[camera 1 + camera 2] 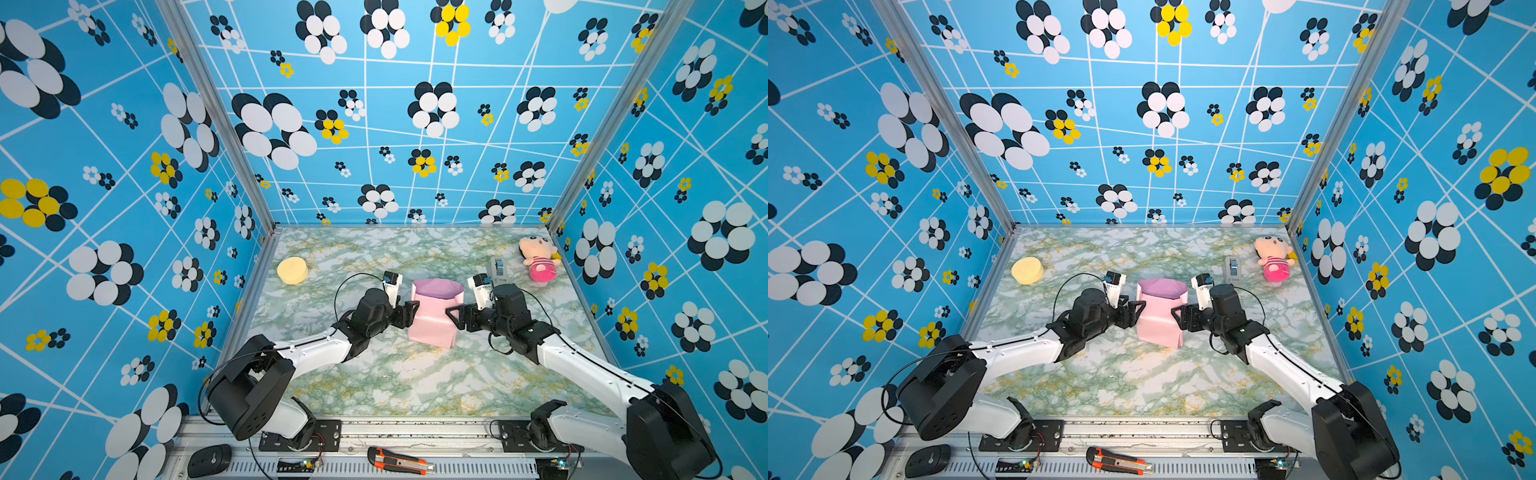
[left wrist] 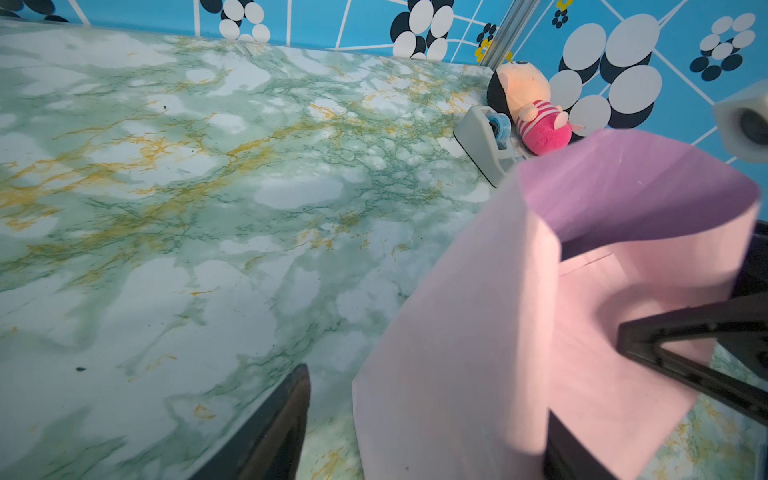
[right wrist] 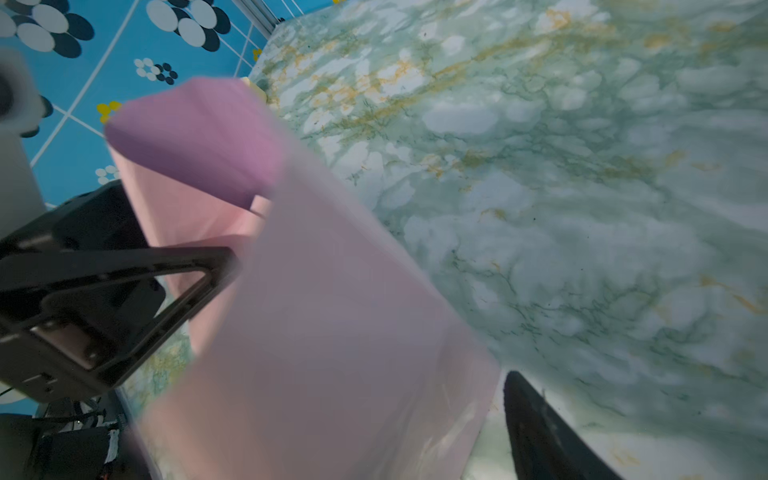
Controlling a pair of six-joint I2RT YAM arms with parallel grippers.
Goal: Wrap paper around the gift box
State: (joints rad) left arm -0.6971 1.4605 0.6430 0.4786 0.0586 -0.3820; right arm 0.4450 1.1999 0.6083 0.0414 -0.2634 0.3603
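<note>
Left tool [image 1: 411,314] & right tool [image 1: 453,318] flank the half-wrapped bundle, both w/ jaws wide, nothing clamped.
Paper [image 1: 432,320] stands btwn the two tools as a thin, matte, creased pink sleeve. Its mouth just beyond the fingertips gapes, lilac side showing. Each tool straddles a side wall, one finger clear of the sheet. Gift box prob. sits inside, btwn the tools, but it's hidden so can't confirm. Step looks like closing the open end: next move needs one tool steadying the sleeve on the marble-print desk [image 1: 374,382] while the other presses the floppy flap flat. Tape dispenser [image 1: 497,268] sits beyond the right tool.
</note>
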